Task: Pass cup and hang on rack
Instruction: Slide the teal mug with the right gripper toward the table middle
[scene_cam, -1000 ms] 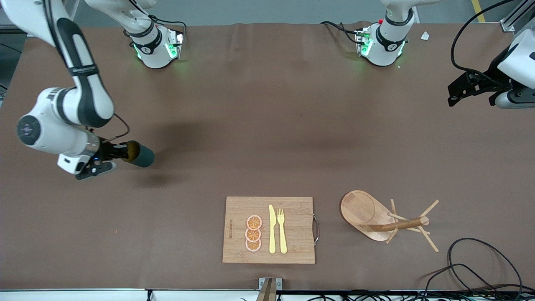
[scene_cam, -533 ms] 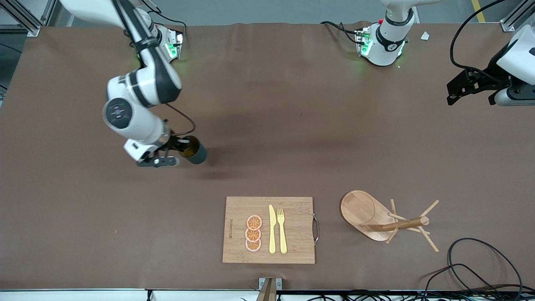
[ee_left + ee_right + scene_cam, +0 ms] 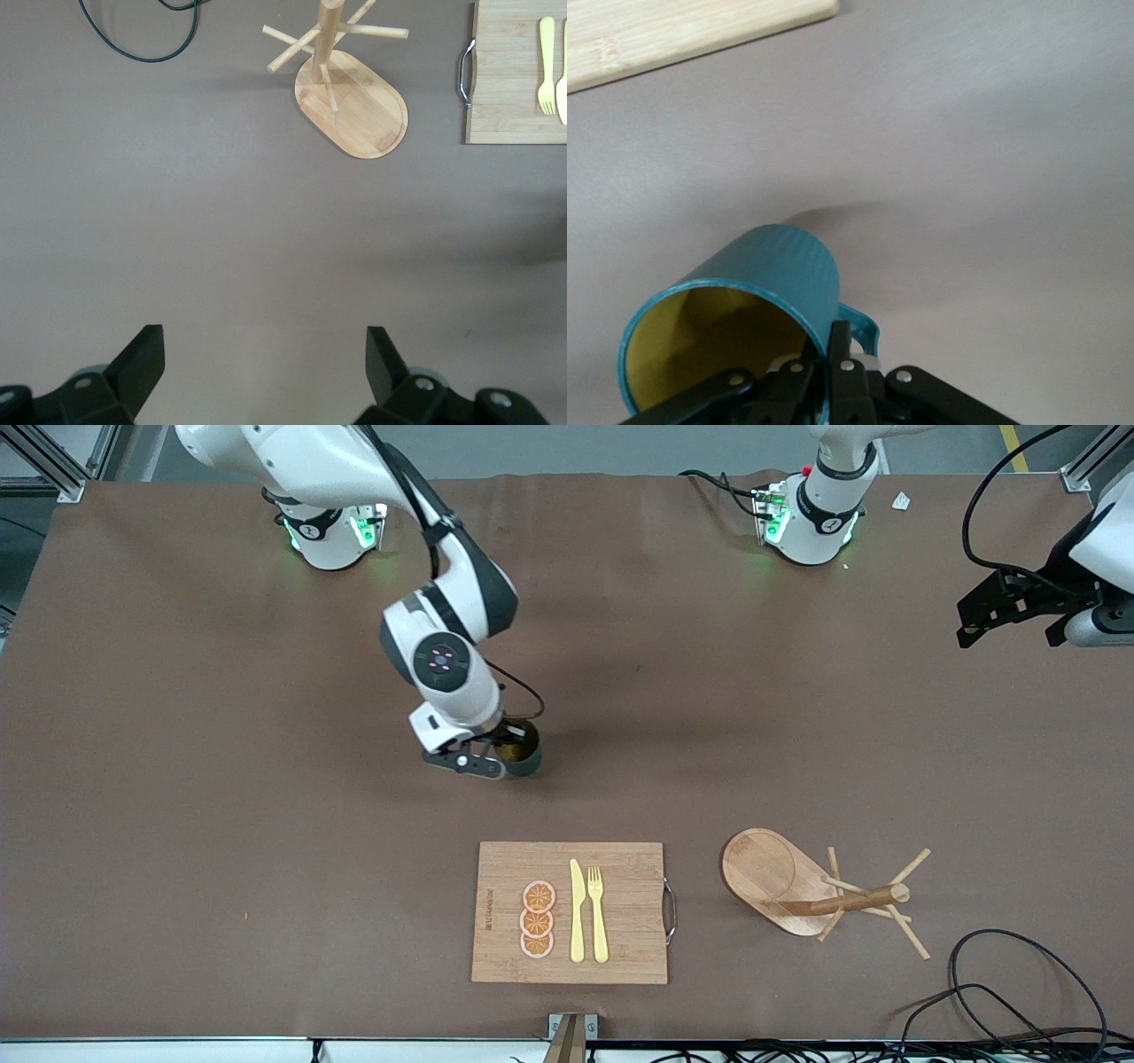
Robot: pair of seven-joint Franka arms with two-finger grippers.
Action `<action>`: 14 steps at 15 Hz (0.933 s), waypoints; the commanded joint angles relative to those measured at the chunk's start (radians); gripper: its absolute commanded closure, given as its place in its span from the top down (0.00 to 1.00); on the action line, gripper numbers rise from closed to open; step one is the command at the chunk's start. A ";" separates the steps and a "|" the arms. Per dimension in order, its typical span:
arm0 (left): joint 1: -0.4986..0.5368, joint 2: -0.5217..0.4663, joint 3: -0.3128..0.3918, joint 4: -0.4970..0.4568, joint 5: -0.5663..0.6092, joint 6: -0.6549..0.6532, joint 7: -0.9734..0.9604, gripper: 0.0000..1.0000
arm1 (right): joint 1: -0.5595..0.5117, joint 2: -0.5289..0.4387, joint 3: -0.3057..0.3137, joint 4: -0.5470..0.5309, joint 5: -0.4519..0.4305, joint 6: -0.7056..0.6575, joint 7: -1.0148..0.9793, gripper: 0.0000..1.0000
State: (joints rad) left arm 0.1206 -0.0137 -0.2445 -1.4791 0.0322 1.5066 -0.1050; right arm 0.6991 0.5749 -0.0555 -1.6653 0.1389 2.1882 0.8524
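The rack (image 3: 802,895) is seen nearest the front camera, toward the left arm's end of the worktop (image 3: 177,850). The cup (image 3: 521,747) is gripped by its rim in the right gripper (image 3: 492,755), above mid-worktop. The left gripper (image 3: 1010,611) hangs waiting, jaws spread wide and empty.

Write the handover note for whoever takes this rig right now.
Right claw: shut on the cup at its rim, held tilted over bare table mid-table.
Left claw: open, empty, waiting in the air at the left arm's end of the table.
Rack: upright, beside the cutting board, toward the left arm's end; no cup on it.
Done: cup picked up.
Left: pass it to the left claw, hang it on a peg.
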 commanded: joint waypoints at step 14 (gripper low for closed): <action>0.016 -0.002 0.017 0.019 0.017 0.004 0.010 1.00 | 0.122 0.114 -0.014 0.116 0.113 0.093 0.119 0.59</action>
State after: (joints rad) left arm 0.1251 -0.0138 -0.2331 -1.4703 0.0322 1.5107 -0.1053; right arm 0.8106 0.6880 -0.0566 -1.5575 0.2322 2.2782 0.9599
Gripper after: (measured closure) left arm 0.000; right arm 0.925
